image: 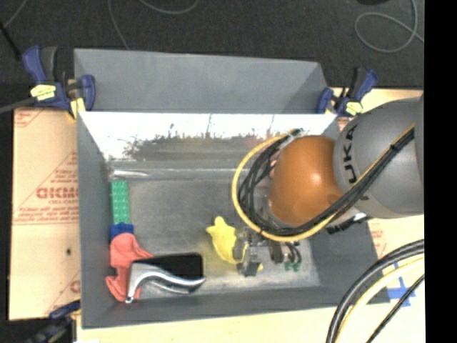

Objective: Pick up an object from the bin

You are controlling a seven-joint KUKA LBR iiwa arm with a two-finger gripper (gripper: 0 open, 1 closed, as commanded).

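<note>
Hanging near the bin wall (214, 302), the claw (250, 261) flanks a yellow toy (223, 240).

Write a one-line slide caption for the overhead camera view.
Gripper down in the grey bin beside a yellow toy, with a pink cloth and black-handled tool at left.

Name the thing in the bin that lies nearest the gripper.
The yellow toy, right beside the gripper. The green studded bar, pink floppy piece and black-and-silver tool all lie farther off, at the bin's left side.
</note>
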